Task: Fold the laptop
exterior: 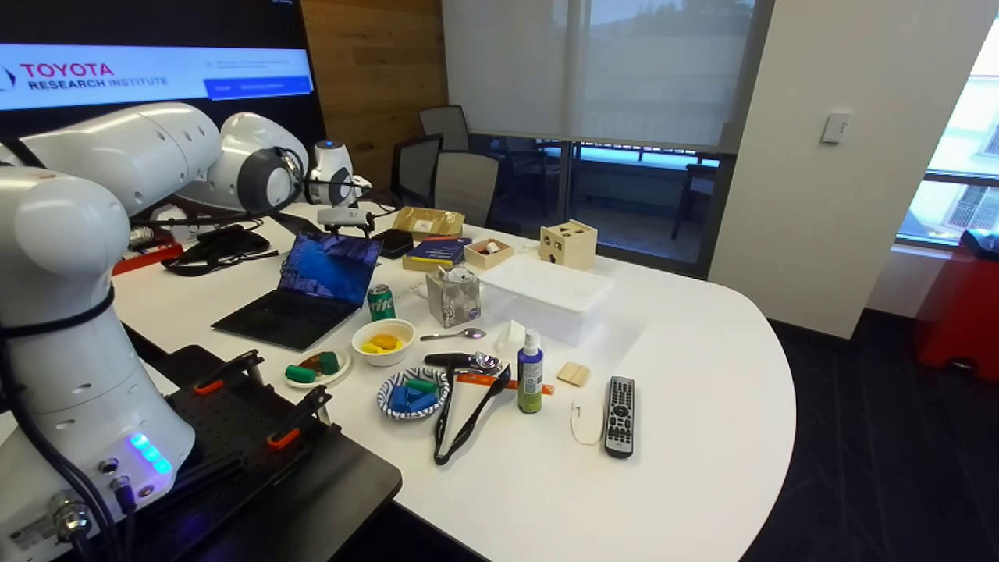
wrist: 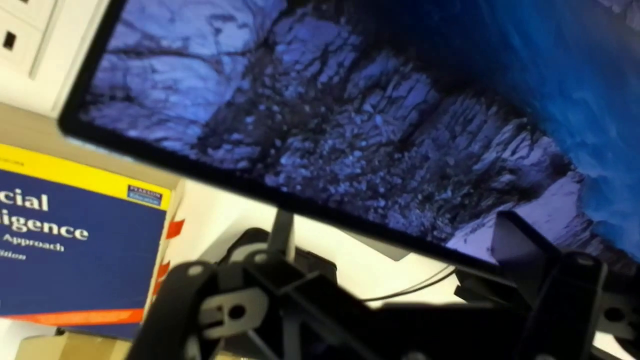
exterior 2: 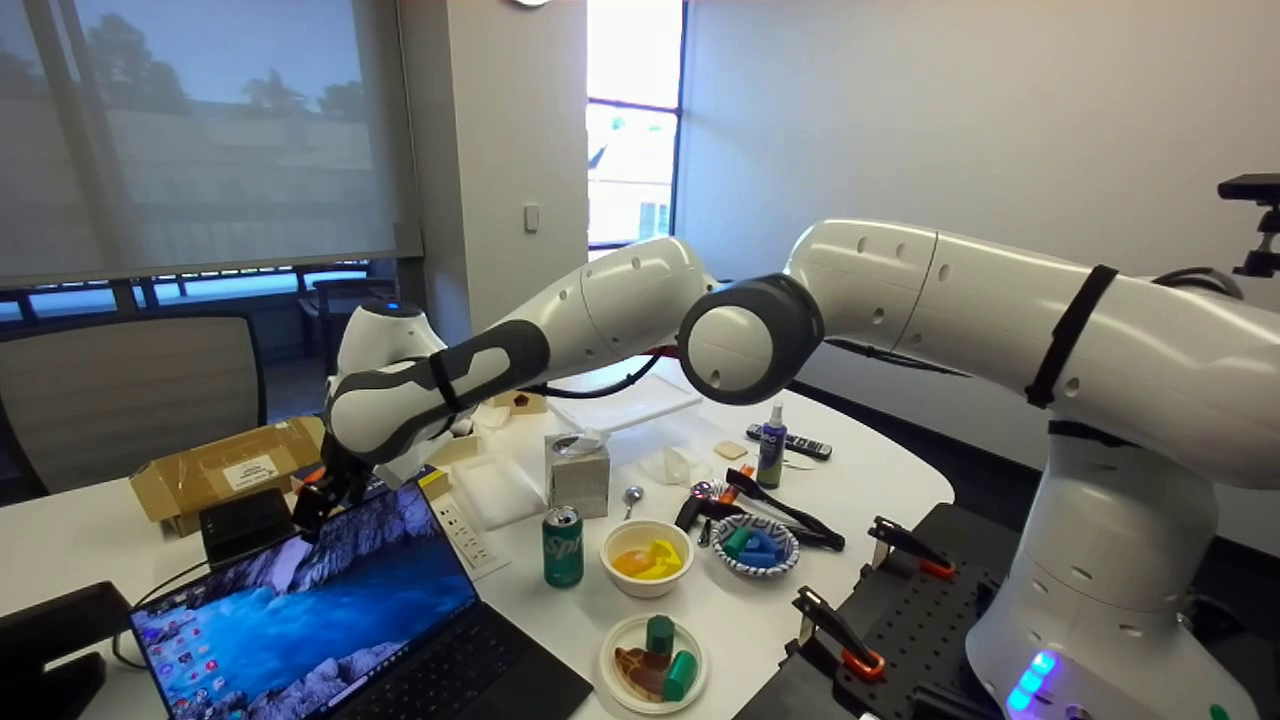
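Observation:
The laptop stands open on the white table, its lit blue screen (exterior: 332, 265) raised and its dark keyboard (exterior: 285, 316) flat; the screen (exterior 2: 320, 610) also shows close up in the wrist view. In the wrist view the screen (wrist: 350, 110) fills the upper part, its dark top edge running diagonally. My gripper (wrist: 395, 217) is open at that top edge. Its left fingertip ends at the lid's edge, seemingly behind it; its right fingertip overlaps the screen from the front. Contact cannot be told. In an exterior view the gripper (exterior 2: 325, 500) is at the lid's top edge.
A green can (exterior 2: 563, 548), a bowl with yellow pieces (exterior 2: 647, 560) and a plate (exterior 2: 655, 665) stand beside the laptop. Behind the lid are a blue book (exterior: 437, 251), a black box (exterior: 394, 242) and a cardboard box (exterior: 429, 221). A dark stand (exterior 2: 60, 640) is near the screen.

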`<state>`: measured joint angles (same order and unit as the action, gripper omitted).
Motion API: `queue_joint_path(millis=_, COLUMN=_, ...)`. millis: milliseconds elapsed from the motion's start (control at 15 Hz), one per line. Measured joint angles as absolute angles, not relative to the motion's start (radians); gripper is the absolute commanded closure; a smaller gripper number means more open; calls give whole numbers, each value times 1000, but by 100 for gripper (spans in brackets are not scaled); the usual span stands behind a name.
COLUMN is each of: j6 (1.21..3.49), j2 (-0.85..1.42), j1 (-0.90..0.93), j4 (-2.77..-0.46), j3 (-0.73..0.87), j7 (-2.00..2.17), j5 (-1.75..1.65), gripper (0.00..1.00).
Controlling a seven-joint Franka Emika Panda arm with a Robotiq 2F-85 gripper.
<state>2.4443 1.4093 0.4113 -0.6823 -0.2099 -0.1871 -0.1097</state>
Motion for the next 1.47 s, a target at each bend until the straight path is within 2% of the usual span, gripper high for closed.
queue_joint_path(millis=733, j6=1796, j2=1439, j1=382, j4=-426, j3=-216, j7=-233, j5=29, gripper=0)
queue_joint_path(millis=1467, j6=1533, j2=1446, j1=317, j4=-422, j3=-308, j7=-379, j5=133, gripper=0)
